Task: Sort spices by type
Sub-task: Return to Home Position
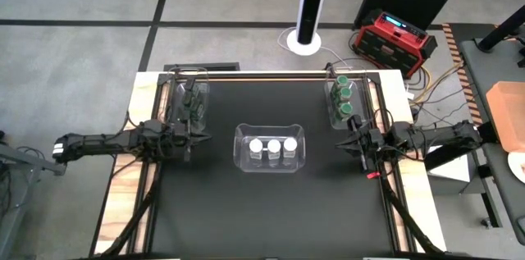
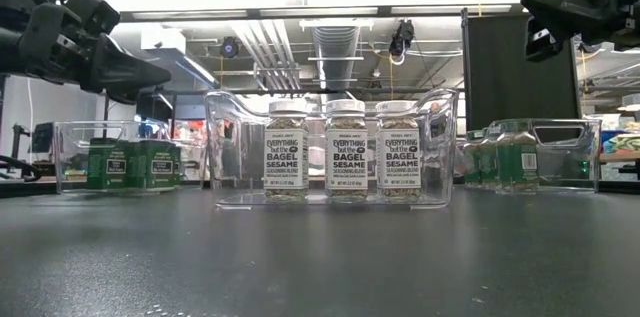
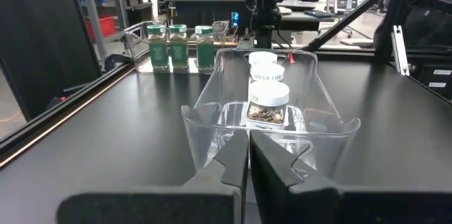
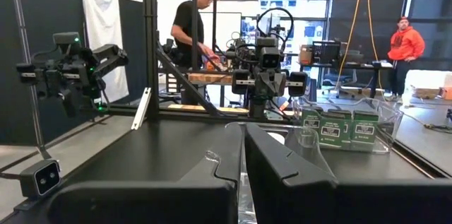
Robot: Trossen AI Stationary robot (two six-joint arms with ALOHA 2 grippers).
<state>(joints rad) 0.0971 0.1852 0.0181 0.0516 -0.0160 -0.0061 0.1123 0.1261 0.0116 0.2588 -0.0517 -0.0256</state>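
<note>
White-lidded spices [image 1: 271, 147] are grouped in the middle bin [image 1: 240, 155], dark-lidded jars [image 1: 194, 100] far left, green-lidded jars [image 1: 344, 100] far right. The left gripper [image 1: 190, 139] and right gripper [image 1: 359, 141] are held shut and empty above the table; sorting is judged done, with only homing the arms left.

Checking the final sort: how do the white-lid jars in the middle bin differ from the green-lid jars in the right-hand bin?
Lids: the white-lid jars in the middle bin have white caps, the green-lid jars in the right bin green ones.
Fronts: white labels with dark lettering versus mostly green.
Rows: the white-lid jars run side to side, the green-lid jars front to back.
Both: three upright jars in a clear bin.
</note>
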